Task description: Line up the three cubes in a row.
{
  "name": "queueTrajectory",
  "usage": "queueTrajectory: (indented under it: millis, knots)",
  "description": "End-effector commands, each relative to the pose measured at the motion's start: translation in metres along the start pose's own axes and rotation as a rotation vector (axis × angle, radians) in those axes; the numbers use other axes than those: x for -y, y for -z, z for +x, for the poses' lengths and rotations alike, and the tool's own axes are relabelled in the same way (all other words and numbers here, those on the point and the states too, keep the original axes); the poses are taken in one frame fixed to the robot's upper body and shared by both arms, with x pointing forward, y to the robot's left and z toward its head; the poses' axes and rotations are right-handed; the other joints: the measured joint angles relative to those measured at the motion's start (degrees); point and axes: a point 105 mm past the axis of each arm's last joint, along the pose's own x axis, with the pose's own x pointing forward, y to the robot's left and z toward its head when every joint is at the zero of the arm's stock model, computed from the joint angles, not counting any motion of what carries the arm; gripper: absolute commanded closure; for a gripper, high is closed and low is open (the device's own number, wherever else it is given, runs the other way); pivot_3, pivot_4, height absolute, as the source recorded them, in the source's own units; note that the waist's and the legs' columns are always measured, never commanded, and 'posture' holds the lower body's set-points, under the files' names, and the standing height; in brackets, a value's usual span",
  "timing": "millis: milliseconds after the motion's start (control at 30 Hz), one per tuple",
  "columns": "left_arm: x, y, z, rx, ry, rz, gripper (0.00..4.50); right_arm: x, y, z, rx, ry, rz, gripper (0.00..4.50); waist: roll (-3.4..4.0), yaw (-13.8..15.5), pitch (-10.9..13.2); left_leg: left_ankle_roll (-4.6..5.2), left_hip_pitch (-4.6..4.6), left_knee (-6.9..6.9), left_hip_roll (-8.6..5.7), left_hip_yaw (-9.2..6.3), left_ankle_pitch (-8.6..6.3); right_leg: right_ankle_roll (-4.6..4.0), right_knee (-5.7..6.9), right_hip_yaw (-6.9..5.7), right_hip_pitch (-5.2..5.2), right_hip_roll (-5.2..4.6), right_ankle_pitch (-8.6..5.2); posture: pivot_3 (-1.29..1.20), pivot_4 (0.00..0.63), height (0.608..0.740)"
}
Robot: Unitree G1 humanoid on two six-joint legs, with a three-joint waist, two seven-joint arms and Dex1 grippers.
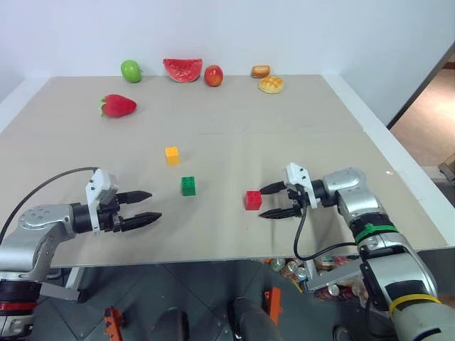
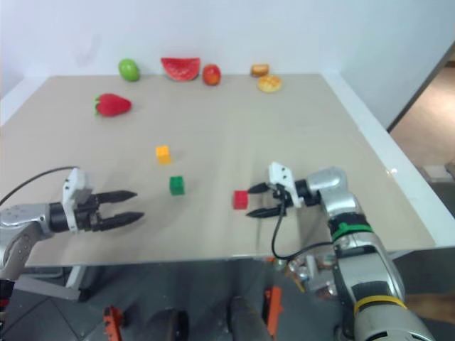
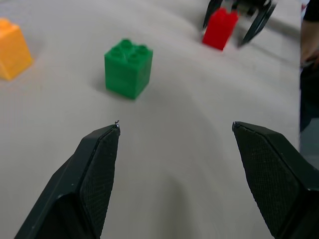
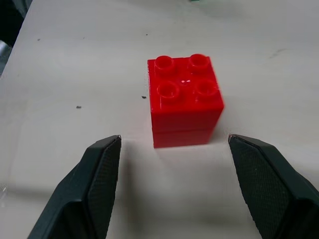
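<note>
Three studded cubes rest on the tan table (image 1: pixel 234 106). The yellow-orange cube (image 1: pixel 172 155) lies farthest back, the green cube (image 1: pixel 188 186) sits a little nearer and to its right, and the red cube (image 1: pixel 252 200) is nearest and rightmost. My right gripper (image 1: pixel 271 201) is open just right of the red cube (image 4: pixel 184 102), which stands free on the table ahead of the fingertips. My left gripper (image 1: pixel 149 206) is open, low over the table, left of the green cube (image 3: pixel 128 67) and pointing toward it with nothing between its fingers.
Toy foods line the table's far edge: a green apple (image 1: pixel 131 70), a watermelon slice (image 1: pixel 183 69), a red apple (image 1: pixel 213 75) and two breads (image 1: pixel 271 84). A strawberry (image 1: pixel 118 106) lies at the far left. The table's near edge runs just under both grippers.
</note>
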Motion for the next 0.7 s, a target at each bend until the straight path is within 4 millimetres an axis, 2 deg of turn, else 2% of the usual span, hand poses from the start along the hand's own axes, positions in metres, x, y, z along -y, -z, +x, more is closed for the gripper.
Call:
queueTrajectory:
  millis: [33,133,233,400,700]
  knots:
    - [-0.017,-0.002,0.008,-0.008,-0.068,0.082,0.77,0.013,-0.041,-0.035,0.086,0.085,-0.106,0.94,0.03,-0.02,0.02,0.00,0.00,0.00,-0.01,0.02,0.00,0.05,0.00,0.01,0.00,-0.01,0.03,0.00,0.150,0.740]
    - [-0.018,-0.001,0.015,-0.005,-0.039,0.083,0.77,0.019,-0.069,-0.052,0.169,0.160,-0.133,0.94,0.03,-0.10,0.02,0.00,-0.02,0.00,-0.03,0.03,-0.01,0.21,0.00,-0.01,-0.01,-0.06,0.12,0.00,0.150,0.740]
    - [-0.019,0.003,0.024,-0.023,0.002,0.106,0.77,0.012,-0.083,-0.056,0.201,0.186,-0.150,0.94,0.02,-0.14,0.01,0.04,-0.02,-0.04,-0.02,0.02,-0.05,0.20,-0.01,-0.05,-0.03,-0.01,0.11,0.00,0.150,0.740]
    - [-0.026,0.008,0.038,-0.035,0.046,0.113,0.77,-0.011,-0.094,-0.046,0.250,0.180,-0.138,0.94,0.01,0.37,0.00,0.05,-0.10,-0.08,-0.01,-0.20,-0.06,0.18,0.00,-0.15,-0.04,0.18,0.05,0.00,0.150,0.740]
    - [-0.034,0.002,0.071,-0.024,0.105,0.131,0.77,-0.027,-0.101,-0.041,0.297,0.236,-0.089,0.94,0.01,0.84,0.01,0.05,-0.13,0.07,-0.08,-0.10,-0.05,0.29,0.00,-0.02,-0.03,0.15,0.11,0.00,0.150,0.740]
